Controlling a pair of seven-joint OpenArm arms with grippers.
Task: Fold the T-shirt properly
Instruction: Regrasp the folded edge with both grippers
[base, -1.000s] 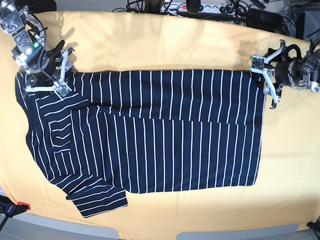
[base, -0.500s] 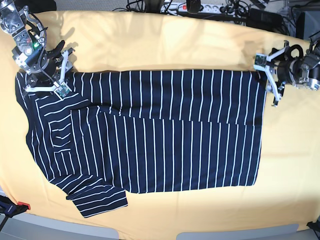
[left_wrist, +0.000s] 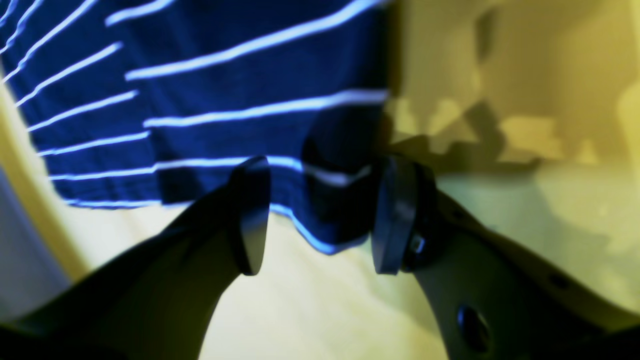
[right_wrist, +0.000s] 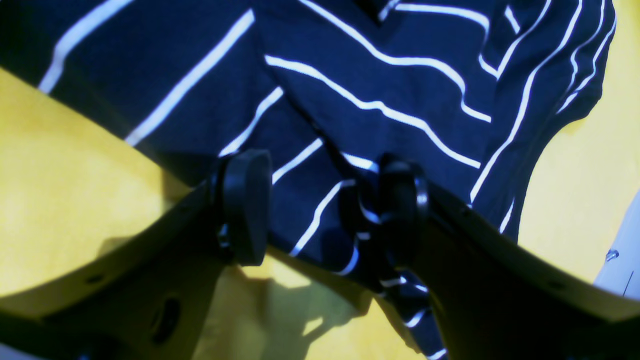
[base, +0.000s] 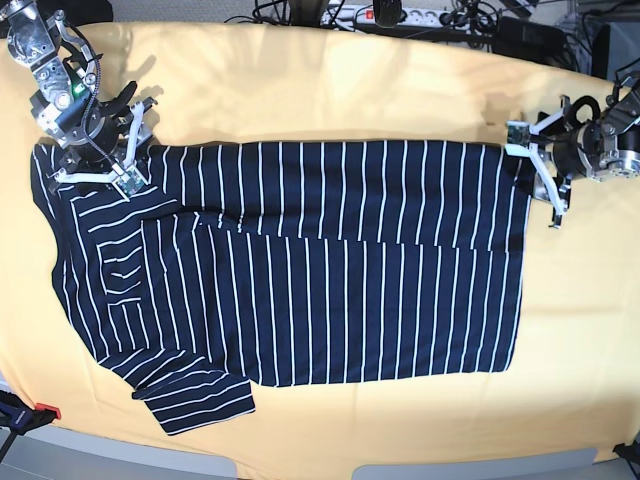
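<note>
On yellow cloth (base: 330, 80) lies the T-shirt (base: 330, 260), unlabelled; each pincer, left (left_wrist: 320, 215) and right (right_wrist: 320, 210), gapes apart over a corner.

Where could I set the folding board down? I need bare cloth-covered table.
Bare yellow table runs behind the T-shirt, and a wide patch lies right of its hem. Crowded: the right gripper at the collar end, the left gripper at the hem corner.
</note>
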